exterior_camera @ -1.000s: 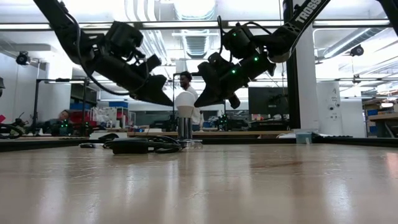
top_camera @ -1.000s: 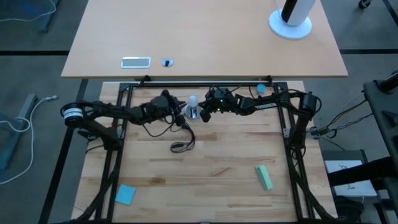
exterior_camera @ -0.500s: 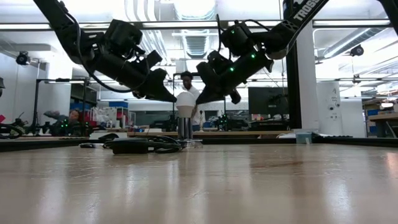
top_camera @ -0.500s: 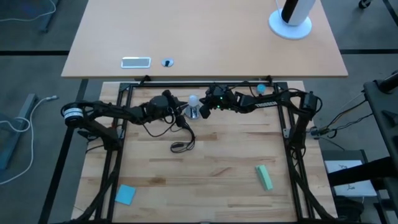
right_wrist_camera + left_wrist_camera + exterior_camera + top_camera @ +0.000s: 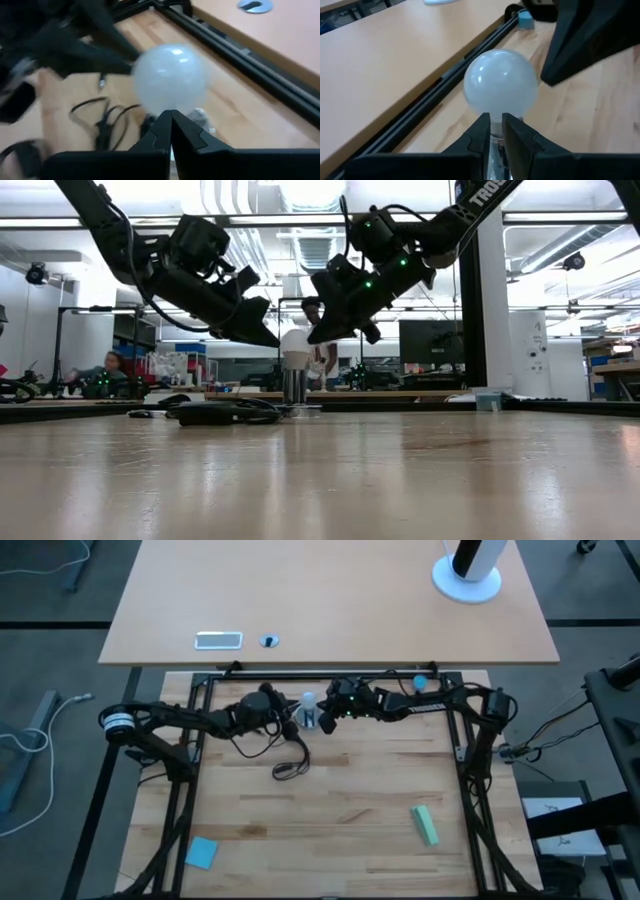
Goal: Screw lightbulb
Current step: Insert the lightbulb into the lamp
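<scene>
Nearest, the wooden table (image 5: 340, 800) lies broad and mostly bare, with a blue pad (image 5: 201, 852) and a green block (image 5: 425, 825) near its front edge. Farther back, a black cord (image 5: 290, 765) loops toward the socket (image 5: 294, 385), where the lightbulb (image 5: 309, 702) stands upright by the far black rail (image 5: 330, 673). The left gripper (image 5: 285, 716) flanks it, fingers (image 5: 479, 131) slightly apart and empty; the right gripper (image 5: 327, 716) sits opposite, fingers (image 5: 161, 129) together.

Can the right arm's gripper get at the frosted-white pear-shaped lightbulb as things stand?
Probably yes: the right gripper, shut, sits right beside the frosted-white pear-shaped lightbulb with nothing between; the left gripper flanks the opposite side.
</scene>
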Robot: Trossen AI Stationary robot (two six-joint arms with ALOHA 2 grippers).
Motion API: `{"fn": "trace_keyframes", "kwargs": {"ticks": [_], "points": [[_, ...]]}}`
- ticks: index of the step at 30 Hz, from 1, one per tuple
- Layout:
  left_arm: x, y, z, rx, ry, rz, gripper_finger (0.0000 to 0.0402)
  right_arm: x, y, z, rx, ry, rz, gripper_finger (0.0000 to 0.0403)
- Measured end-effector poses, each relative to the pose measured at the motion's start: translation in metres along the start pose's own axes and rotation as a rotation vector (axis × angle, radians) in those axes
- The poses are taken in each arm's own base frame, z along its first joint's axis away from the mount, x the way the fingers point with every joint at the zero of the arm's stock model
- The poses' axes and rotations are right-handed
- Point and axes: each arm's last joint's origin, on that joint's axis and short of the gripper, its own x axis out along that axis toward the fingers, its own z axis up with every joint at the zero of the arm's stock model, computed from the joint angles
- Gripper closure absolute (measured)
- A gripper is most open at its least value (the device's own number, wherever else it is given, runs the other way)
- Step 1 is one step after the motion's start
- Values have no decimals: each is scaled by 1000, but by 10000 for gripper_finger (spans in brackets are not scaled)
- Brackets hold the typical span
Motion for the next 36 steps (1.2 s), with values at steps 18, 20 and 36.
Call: {"fn": "trace_keyframes", "kwargs": {"ticks": [18, 20, 36], "points": [[0, -2, -16, -26, 114, -8, 361, -4, -16, -7, -23, 106, -177, 403], [1, -2, -14, -24, 96, -8, 361, -3, -22, -4, -17, 79, -182, 403], [2, -2, 1, 4, -22, -21, 361, -2, -15, 3, -9, 16, -30, 403]]}}
